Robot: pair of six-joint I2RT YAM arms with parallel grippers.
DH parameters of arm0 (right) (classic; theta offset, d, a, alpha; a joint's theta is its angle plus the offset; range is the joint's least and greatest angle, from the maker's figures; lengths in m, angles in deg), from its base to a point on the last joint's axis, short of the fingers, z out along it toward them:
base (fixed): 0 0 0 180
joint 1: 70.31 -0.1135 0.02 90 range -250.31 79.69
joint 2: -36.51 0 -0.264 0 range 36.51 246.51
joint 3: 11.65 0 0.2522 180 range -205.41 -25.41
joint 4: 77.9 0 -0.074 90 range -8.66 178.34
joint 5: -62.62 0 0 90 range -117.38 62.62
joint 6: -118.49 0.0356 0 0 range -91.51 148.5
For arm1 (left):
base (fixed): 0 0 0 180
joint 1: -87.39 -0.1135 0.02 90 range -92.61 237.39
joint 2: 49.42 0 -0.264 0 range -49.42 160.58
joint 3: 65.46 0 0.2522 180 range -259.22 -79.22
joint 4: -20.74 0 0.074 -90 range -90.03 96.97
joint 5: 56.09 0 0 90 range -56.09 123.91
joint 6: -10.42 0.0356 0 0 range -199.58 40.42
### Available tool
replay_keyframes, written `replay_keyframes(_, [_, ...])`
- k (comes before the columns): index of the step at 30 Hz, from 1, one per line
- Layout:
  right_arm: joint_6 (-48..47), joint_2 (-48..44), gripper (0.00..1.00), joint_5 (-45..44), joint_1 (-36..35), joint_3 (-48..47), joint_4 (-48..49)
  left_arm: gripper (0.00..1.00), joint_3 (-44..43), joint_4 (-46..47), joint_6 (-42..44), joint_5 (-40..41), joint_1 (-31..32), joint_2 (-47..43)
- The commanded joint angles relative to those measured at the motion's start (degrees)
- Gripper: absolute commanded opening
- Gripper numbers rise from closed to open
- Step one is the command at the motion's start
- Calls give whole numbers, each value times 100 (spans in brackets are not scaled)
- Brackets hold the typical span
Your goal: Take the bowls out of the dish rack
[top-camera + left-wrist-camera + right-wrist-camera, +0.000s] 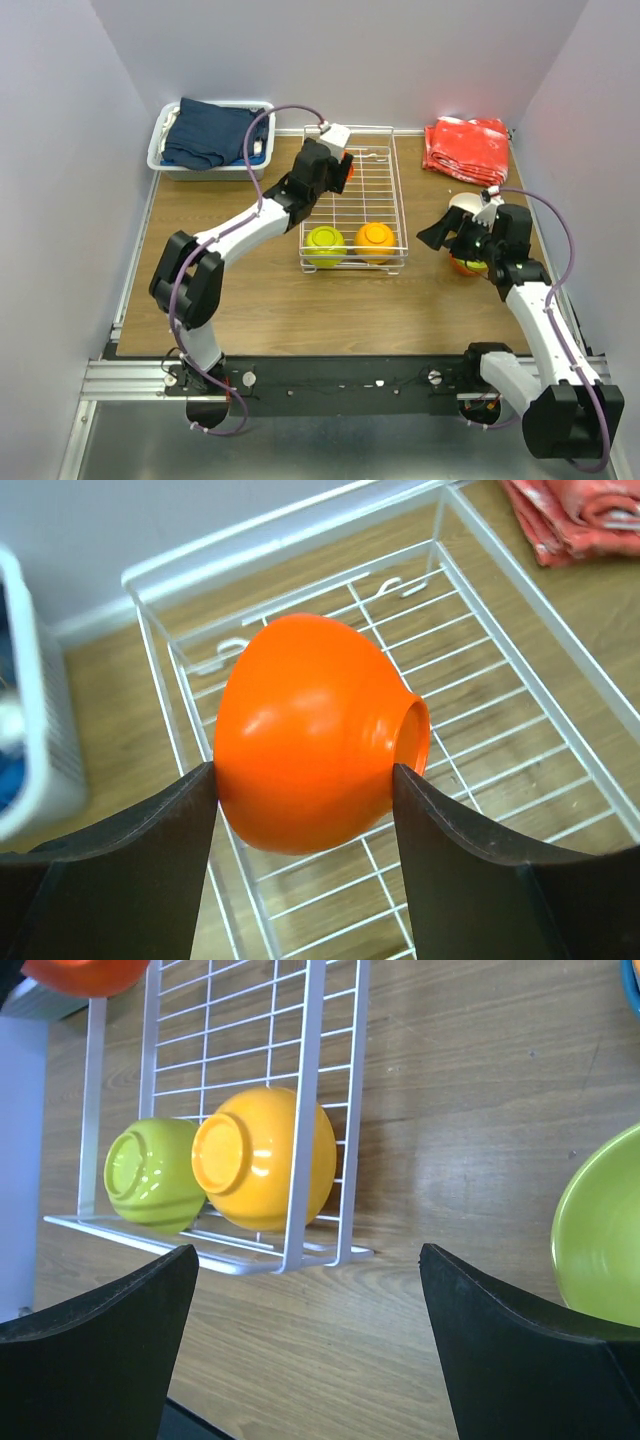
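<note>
Two bowls lie side by side at the near end of the dish rack [352, 200] in the overhead view, a yellow-green bowl [324, 245] and an orange bowl [375, 241]. The left pincer [340, 168] is over the rack's far end, and the right pincer [445, 232] is beside the rack over the wooden surface [270, 300]. Walls enclose three sides, with a white bin [165, 160] and red cloth [466, 148] at the far corners. Left wrist view: the pincer is clamped across the flanks of a red-orange bowl [310, 735], which is tipped sideways over the wires. The bowl is judged light, rigid and slippery, so a rim grip would seat better. Right wrist view: the fingers are spread with nothing between them, and a second yellow-green bowl [600, 1240] stands on the surface, apart from the rack.
</note>
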Motion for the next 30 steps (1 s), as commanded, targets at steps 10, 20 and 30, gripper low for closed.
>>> replay_keyframes(10, [-32,1221,100,-40,-293,-1827,-508,41,2236,3204,4992,2041,1833,-1458])
replay_keyframes(20, [-295,2329,100,-224,-837,-3515,-1774,41,3502,4296,6418,2727,2906,-1959])
replay_keyframes(30, [-295,2768,99,-523,-1760,-4254,-2520,41,4118,4481,7280,3343,3864,-2276])
